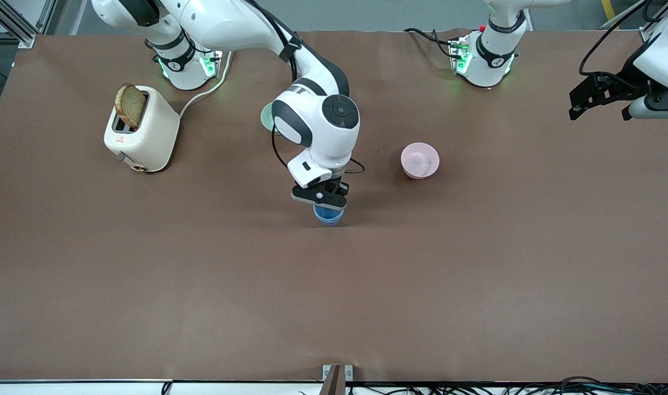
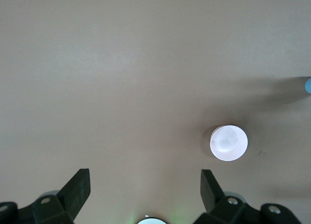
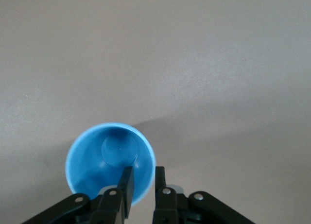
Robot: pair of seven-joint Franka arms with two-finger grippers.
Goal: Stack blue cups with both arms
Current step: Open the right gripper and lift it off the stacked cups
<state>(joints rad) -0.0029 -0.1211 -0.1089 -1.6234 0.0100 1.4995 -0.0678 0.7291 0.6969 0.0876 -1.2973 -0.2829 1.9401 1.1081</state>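
My right gripper (image 1: 324,203) is over the middle of the table, pointing down. Its fingers (image 3: 128,178) stand close together across the rim of a blue cup (image 1: 329,215), one inside and one outside, opening around the wall. The cup (image 3: 104,158) is upright with its mouth open, at or just above the table. Only one blue cup shape shows; I cannot tell whether a second is nested in it. A sliver of blue (image 2: 307,85) shows at the edge of the left wrist view. My left gripper (image 1: 598,112) waits open and empty, high over the left arm's end of the table (image 2: 145,178).
A pink bowl (image 1: 420,160) (image 2: 228,143) stands beside the cup toward the left arm's end. A pale green bowl (image 1: 267,118) is mostly hidden by the right arm. A cream toaster (image 1: 141,131) holding a bread slice stands toward the right arm's end.
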